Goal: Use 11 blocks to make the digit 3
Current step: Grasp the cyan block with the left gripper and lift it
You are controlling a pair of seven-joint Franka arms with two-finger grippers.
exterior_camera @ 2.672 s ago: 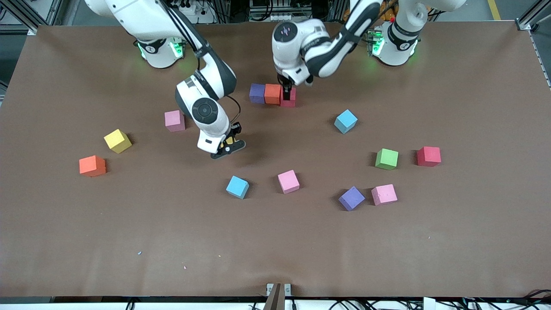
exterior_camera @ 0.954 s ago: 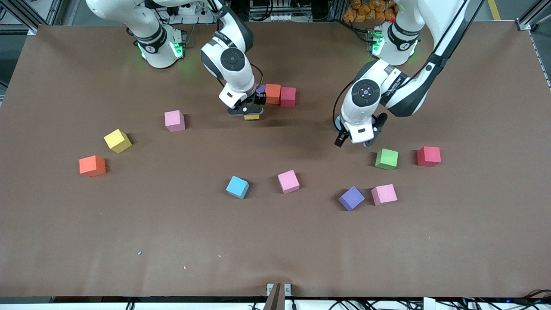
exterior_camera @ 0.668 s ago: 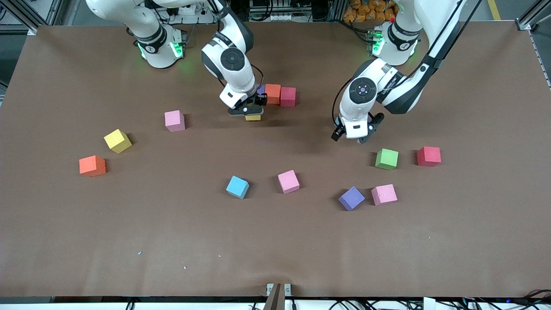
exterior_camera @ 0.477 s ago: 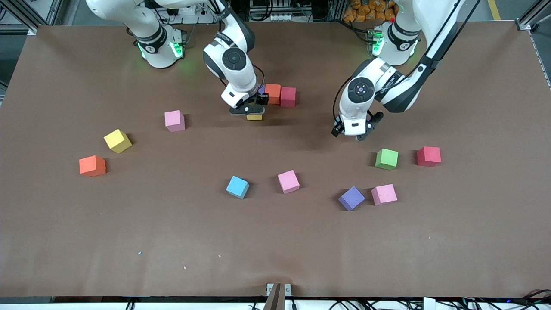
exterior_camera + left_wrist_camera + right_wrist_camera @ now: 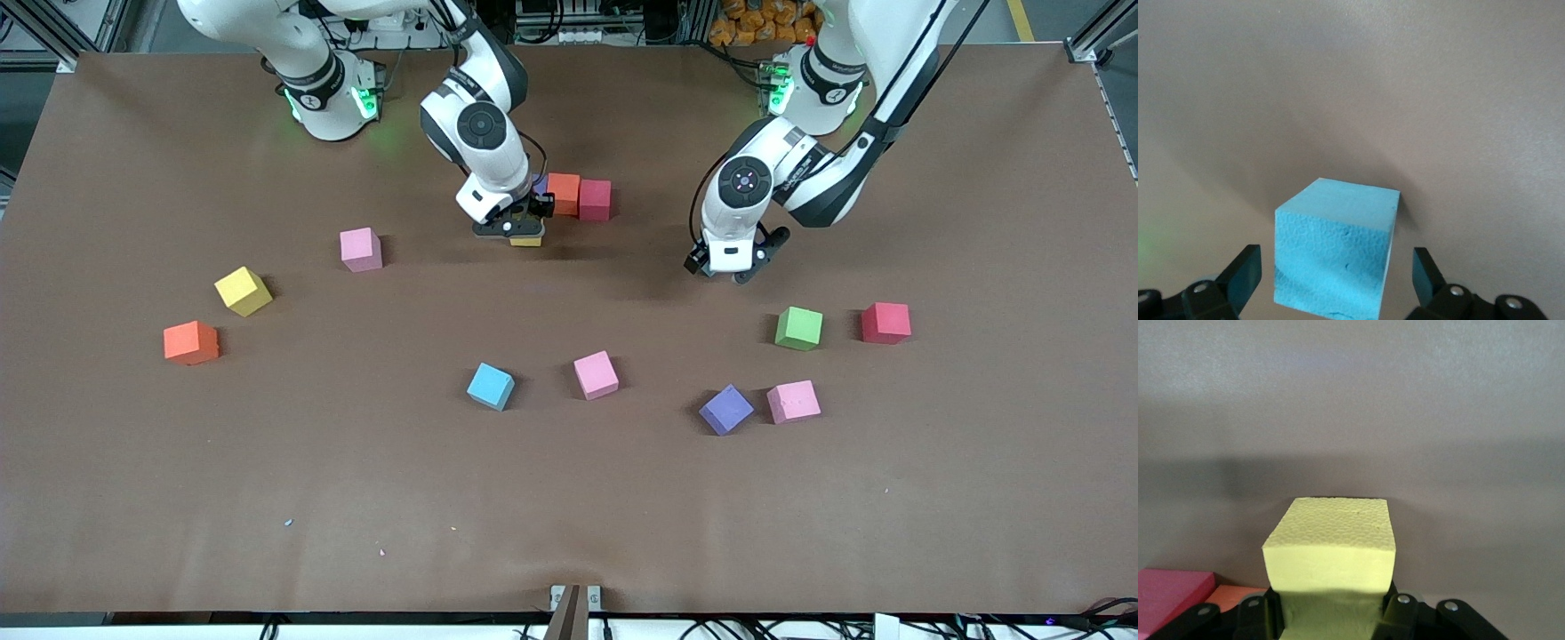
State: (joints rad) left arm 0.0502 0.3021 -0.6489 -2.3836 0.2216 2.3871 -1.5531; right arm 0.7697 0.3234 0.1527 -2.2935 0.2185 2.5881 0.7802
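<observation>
A short row of blocks lies near the arms' bases: a purple block (image 5: pixel 539 184) mostly hidden by the right hand, an orange block (image 5: pixel 563 193) and a red block (image 5: pixel 595 199). My right gripper (image 5: pixel 513 233) (image 5: pixel 1331 613) is shut on a yellow block (image 5: pixel 526 240) (image 5: pixel 1331 550), low over the table by the row's purple end. The left gripper (image 5: pixel 722 267) (image 5: pixel 1335 277) is open, its fingers (image 5: pixel 1243 275) standing on either side of a light blue block (image 5: pixel 1335 250) with gaps. That block is hidden under the hand in the front view.
Loose blocks lie scattered: pink (image 5: pixel 361 249), yellow (image 5: pixel 243 291) and orange (image 5: pixel 190 342) toward the right arm's end; light blue (image 5: pixel 491 386) and pink (image 5: pixel 596 374) in the middle; purple (image 5: pixel 726 409), pink (image 5: pixel 793 401), red (image 5: pixel 885 322) and a green cube (image 5: pixel 798 328) toward the left arm's end.
The left gripper has drifted toward the arms' bases, staying open over the light blue block. The right gripper has edged slightly toward the row with the yellow block.
</observation>
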